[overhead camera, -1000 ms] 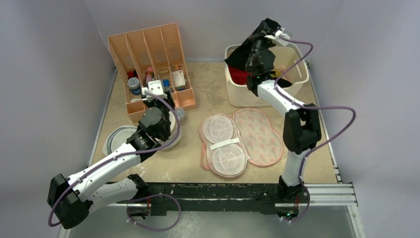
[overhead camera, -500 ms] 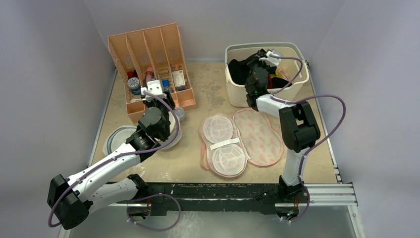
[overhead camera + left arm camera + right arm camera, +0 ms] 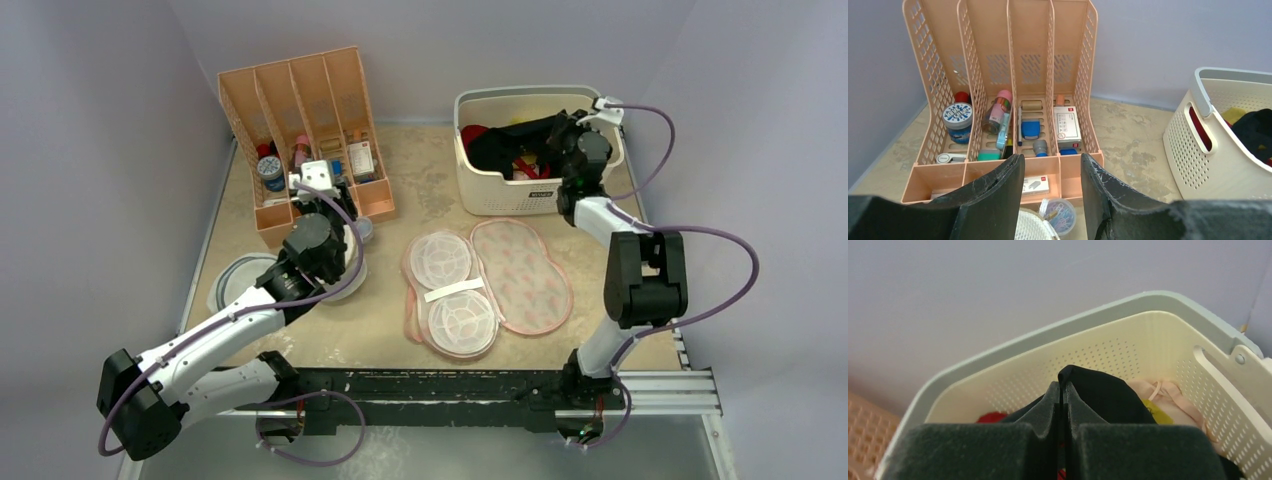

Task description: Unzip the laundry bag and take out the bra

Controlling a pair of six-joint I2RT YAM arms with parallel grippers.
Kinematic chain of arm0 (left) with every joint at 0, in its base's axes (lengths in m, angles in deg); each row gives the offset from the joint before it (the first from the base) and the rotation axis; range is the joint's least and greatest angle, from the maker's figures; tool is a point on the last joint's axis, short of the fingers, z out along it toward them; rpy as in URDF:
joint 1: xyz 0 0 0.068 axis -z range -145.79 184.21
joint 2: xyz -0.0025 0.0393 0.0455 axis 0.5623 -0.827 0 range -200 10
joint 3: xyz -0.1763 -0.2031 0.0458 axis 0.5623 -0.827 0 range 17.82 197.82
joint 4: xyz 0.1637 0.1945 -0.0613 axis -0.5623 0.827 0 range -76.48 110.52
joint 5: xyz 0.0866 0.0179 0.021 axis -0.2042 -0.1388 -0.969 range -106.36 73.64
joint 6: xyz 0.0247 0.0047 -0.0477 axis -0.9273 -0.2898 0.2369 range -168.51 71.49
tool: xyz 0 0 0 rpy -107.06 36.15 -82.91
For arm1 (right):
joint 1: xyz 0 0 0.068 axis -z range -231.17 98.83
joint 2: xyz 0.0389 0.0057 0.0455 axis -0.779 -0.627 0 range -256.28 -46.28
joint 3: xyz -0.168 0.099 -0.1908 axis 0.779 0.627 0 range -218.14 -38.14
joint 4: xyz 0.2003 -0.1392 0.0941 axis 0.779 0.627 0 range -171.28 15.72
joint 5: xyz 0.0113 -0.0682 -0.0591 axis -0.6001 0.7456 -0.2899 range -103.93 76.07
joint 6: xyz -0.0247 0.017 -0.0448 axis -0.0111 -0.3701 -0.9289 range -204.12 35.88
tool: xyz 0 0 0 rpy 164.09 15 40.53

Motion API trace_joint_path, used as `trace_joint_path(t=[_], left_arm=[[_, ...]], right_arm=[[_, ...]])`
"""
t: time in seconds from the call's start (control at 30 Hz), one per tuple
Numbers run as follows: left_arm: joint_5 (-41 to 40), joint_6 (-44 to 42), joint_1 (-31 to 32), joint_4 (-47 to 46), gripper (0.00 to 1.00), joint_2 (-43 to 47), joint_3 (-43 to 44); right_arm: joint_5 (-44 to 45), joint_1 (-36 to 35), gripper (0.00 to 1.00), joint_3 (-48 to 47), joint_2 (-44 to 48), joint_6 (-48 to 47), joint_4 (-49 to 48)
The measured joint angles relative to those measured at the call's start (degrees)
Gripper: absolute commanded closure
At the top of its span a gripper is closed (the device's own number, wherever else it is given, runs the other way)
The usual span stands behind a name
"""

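Sandy tabletop is carrying the laundry bag (image 3: 490,285), lying unzipped and spread open at frame centre. At upper right, the right gripper (image 3: 1061,386) is reaching into the white basket (image 3: 500,197), its jaws together and apparently pinching the bra (image 3: 500,145). The left gripper (image 3: 1050,167) is hovering at left with its fingers apart, holding nothing. Removal looks nearly finished; the next move is calling for the jaws to open and lift clear.

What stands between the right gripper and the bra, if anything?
Nothing visible does. The right gripper is inside the basket with its fingers shut at the edge of the bra, apparently pinching the black fabric. The red garment and the yellow garment lie beside it, not between.
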Motion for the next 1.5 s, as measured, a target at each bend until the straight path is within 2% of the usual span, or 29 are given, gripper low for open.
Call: trace_joint_path(t=[0.17, 0.37, 0.7, 1.07, 1.17, 1.23, 1.4, 1.5], left_arm=[[-1.20, -1.77, -0.15, -0.17, 0.56, 0.17, 0.28], [-3.65, -4.17, -0.81, -1.09, 0.56, 0.17, 0.28], [-3.54, -4.33, -0.94, -1.31, 0.56, -0.52, 0.28], [-3.37, -4.52, -1.55, -1.33, 0.56, -1.86, 0.28], [-3.34, -4.52, -1.92, -1.31, 0.56, -1.86, 0.28], [-3.37, -4.52, -1.92, -1.31, 0.56, -1.81, 0.28], [-3.34, -4.50, -1.95, -1.31, 0.56, -1.49, 0.28], [-3.04, -4.11, -1.95, -1.29, 0.56, -1.42, 0.28]], right_arm=[[-14.71, 4.11, 1.00, -2.36, -0.39, -2.34, 5.84], [-25.68, 5.29, 1.00, -10.97, -5.55, -1.42, 6.05], [-32.61, 3.65, 1.00, -28.94, -19.34, 6.19, 2.58], [-36.54, 2.05, 1.00, -45.90, -27.56, 15.52, -3.87], [-37.35, 2.56, 1.00, -43.89, -27.12, 16.44, -6.29], [-37.51, 3.23, 1.00, -38.51, -25.83, 16.50, -8.35], [-36.41, 6.08, 1.00, -18.25, -20.72, 15.67, -11.76], [-35.60, 7.98, 1.00, -9.97, -17.94, 15.13, -11.87]])
